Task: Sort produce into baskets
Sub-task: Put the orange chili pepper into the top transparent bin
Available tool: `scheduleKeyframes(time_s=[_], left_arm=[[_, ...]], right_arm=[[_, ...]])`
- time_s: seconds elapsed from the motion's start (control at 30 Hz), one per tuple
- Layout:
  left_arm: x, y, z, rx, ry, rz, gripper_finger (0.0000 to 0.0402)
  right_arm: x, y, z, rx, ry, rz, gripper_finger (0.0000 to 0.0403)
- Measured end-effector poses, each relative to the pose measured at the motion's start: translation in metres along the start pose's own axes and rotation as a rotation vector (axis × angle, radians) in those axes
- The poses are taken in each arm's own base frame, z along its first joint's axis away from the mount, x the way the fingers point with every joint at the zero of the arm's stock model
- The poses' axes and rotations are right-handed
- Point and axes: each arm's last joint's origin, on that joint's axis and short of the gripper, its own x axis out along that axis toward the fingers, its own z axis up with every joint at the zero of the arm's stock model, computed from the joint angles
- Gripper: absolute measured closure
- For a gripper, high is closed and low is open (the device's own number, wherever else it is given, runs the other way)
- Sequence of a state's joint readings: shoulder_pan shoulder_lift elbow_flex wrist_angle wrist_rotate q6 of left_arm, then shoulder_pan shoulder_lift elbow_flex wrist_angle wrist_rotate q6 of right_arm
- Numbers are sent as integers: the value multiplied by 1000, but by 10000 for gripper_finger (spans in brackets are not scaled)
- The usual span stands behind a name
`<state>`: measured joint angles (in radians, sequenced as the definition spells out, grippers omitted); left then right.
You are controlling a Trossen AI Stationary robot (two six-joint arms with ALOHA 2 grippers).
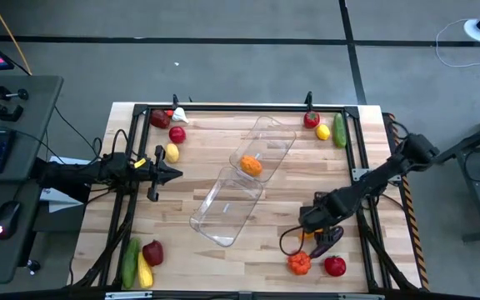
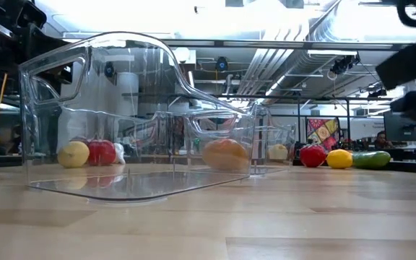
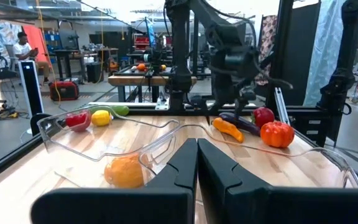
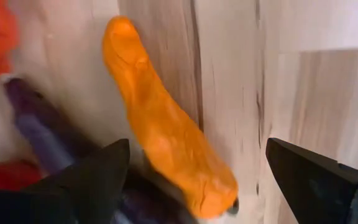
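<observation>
Spread wide, right tool [image 4: 194,186] straddles the carrot's [image 4: 166,130] long axis; left tool [image 3: 197,163] clenched.

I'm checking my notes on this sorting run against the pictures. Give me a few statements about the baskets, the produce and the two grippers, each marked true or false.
1. The right gripper is open, with the carrot between its fingers. True.
2. Both baskets are empty. False: the far basket holds one orange piece; the near basket holds nothing.
3. The left gripper is shut and holds nothing. True.
4. The right gripper works beside the lemon on the left of the table. False: it is at the right near corner, by the eggplant and pumpkin.
5. A cucumber lies at the left near corner. True.
</observation>
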<state>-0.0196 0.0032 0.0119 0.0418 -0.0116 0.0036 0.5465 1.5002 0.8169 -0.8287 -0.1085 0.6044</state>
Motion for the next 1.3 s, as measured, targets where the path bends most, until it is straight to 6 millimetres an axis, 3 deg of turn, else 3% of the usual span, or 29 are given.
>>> scheduleKeyframes(time_s=[0.23, 0.5, 0.63, 0.8, 0.97, 1.07, 1.17, 1.3], left_arm=[[0, 0, 0, 0, 1, 0, 401], [0, 0, 0, 0, 0, 0, 401], [0, 0, 0, 0, 0, 0, 401], [0, 0, 0, 0, 1, 0, 401], [0, 0, 0, 0, 0, 0, 401], [0, 0, 0, 0, 1, 0, 401], [0, 0, 0, 0, 0, 0, 401], [0, 0, 0, 0, 0, 0, 401]], right_arm=[[22, 1, 6, -12, 63, -57, 34], [32, 0, 8, 7, 97, -105, 40], [28, 0, 9, -20, 122, -151, 83], [17, -8, 12, -148, 129, -341, 182], [0, -27, 14, -191, 207, -479, 291], [-20, -42, 13, -179, 183, -547, 332], [-48, -63, 5, -96, 117, -613, 337], [-90, -93, -8, 181, -77, -653, 314]])
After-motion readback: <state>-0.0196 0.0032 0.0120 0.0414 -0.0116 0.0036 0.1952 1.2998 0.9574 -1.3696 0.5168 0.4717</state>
